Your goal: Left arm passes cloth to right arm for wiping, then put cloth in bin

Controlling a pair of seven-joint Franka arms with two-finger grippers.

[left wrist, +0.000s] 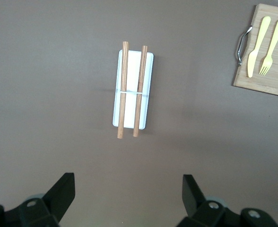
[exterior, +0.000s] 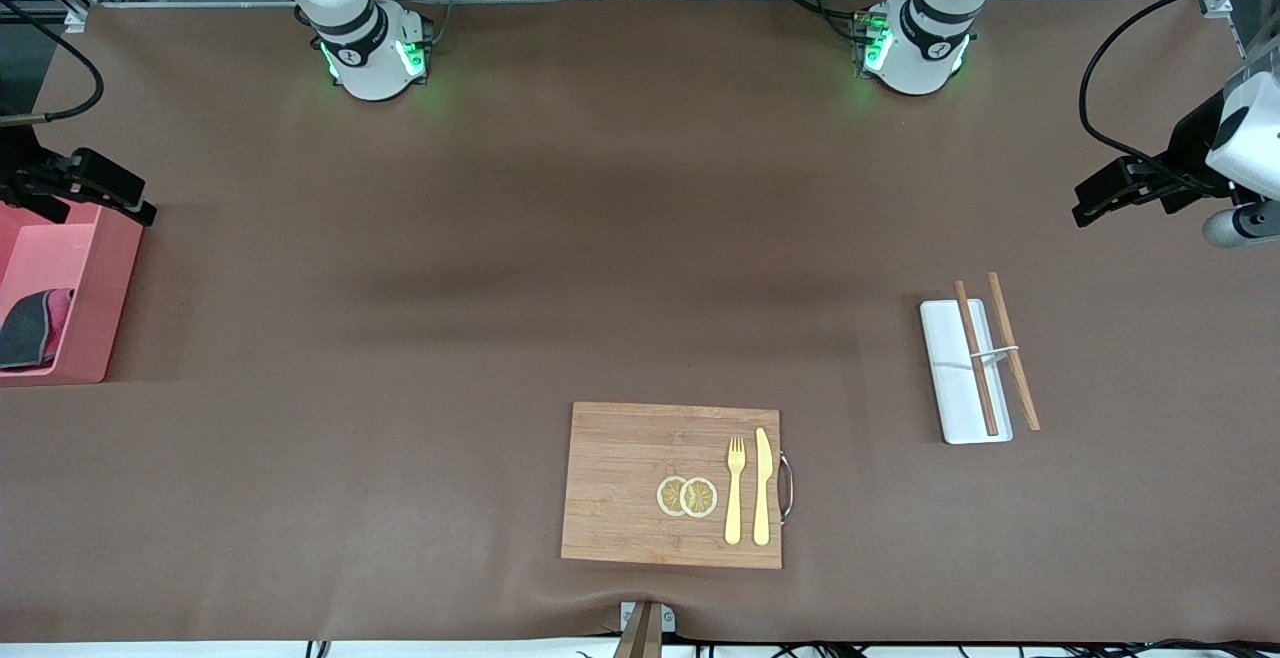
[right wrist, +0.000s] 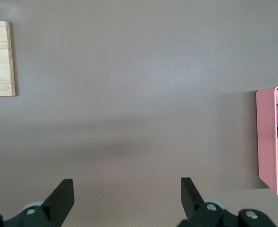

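Cloth (exterior: pixel 30 326), dark grey with a crimson side showing, is lying crumpled in the bin (exterior: pixel 85 283), a salmon-pink box sitting at the right arm's end of the bench (exterior: pixel 500 238), at nine o'clock in the front view. Right tool (exterior: pixel 85 188) is hovering over the bin's twelve o'clock rim, fingers spread and gripping nothing. Left tool (exterior: pixel 1115 193) is hanging released over bare bench at the left arm's end, toward three o'clock, with the white tray (exterior: pixel 962 370) and chopsticks (exterior: pixel 995 353) nearby.
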